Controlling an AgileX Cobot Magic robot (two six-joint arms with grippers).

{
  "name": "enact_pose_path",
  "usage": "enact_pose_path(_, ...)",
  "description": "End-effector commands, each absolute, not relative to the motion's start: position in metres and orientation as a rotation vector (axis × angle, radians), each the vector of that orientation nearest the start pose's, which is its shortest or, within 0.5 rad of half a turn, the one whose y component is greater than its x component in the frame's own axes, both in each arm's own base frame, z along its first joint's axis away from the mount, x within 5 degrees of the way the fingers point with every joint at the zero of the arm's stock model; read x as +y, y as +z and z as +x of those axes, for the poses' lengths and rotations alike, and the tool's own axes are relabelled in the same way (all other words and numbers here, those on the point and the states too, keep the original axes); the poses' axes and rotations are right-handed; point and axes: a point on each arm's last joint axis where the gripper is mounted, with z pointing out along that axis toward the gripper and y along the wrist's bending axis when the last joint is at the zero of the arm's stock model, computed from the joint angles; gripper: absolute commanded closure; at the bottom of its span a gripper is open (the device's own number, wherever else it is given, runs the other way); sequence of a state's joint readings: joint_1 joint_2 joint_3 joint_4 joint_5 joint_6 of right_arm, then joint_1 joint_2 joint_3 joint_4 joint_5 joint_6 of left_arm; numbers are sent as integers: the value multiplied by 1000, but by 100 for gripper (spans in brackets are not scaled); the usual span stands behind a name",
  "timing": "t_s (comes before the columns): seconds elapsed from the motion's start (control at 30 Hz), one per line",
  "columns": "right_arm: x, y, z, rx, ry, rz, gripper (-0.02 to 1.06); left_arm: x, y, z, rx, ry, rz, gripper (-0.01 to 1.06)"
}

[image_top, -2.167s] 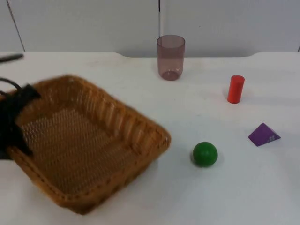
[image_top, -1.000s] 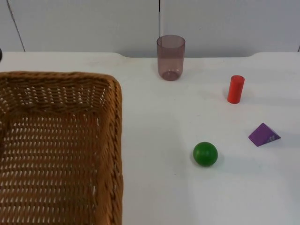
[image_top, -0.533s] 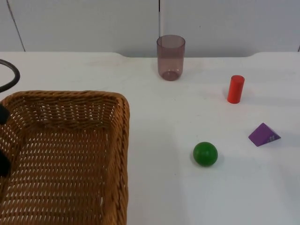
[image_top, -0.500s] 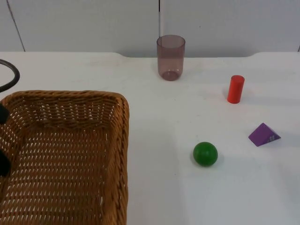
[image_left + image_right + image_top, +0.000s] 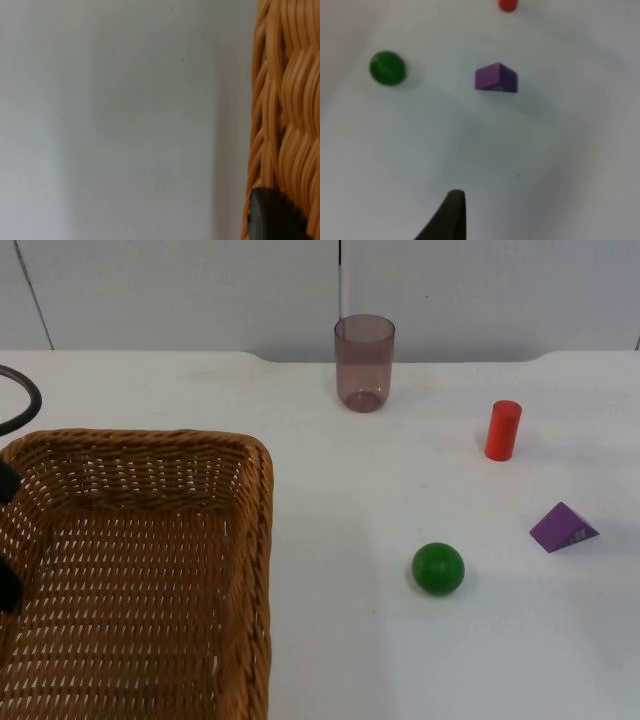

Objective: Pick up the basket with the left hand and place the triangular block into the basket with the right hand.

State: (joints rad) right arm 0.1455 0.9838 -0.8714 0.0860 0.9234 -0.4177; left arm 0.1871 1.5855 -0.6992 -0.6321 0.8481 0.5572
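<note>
A large brown wicker basket hangs at the table's left front, lifted close to the top camera. My left gripper is at its left rim, shut on the basket. The left wrist view shows a black fingertip pressed against the woven rim. The purple triangular block lies on the table at the right, well apart from the basket. My right gripper hovers above the table short of the block, nothing in it.
A green ball sits between basket and block, also seen as the ball left of the block. A red cylinder stands behind the block. A tinted plastic cup stands near the back wall.
The basket went from tilted on the table to lifted and level near the camera, then settled slightly lower and rightward. In the last half second it barely shifted. The blocks stayed put.
</note>
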Motion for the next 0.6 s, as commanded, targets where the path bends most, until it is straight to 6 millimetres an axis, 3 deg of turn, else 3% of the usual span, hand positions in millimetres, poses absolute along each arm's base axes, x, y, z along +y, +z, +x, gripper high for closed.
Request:
enact_pose_path(0.0, 39, 322, 193, 2441, -14, -787, 0, 1, 161, 241, 2954, -716, -117, 105)
enact_pose_path(0.07, 55, 324, 221, 2430, -41, -970, 1, 1, 161, 241, 2954, -716, -117, 105)
enact_pose_path(0.17, 65, 325, 237, 2417, -47, -1079, 1, 1, 161, 241, 2954, -716, -117, 105)
enact_pose_path(0.23, 81, 316, 265, 2413, -49, -1245, 1, 0, 161, 240, 2956, -720, -116, 105)
enact_pose_path(0.3, 89, 309, 287, 2434, -29, -1306, 1, 0, 161, 240, 2960, -727, -114, 105)
enact_pose_path(0.33, 89, 309, 287, 2434, -29, -1306, 1, 0, 161, 240, 2960, -727, -114, 105)
enact_pose_path(0.47, 100, 279, 317, 2524, 7, -1450, 2, 0, 161, 240, 2963, -732, -104, 105)
enact_pose_path(0.57, 103, 261, 328, 2514, 2, -1537, 2, 0, 161, 240, 2959, -734, -110, 105)
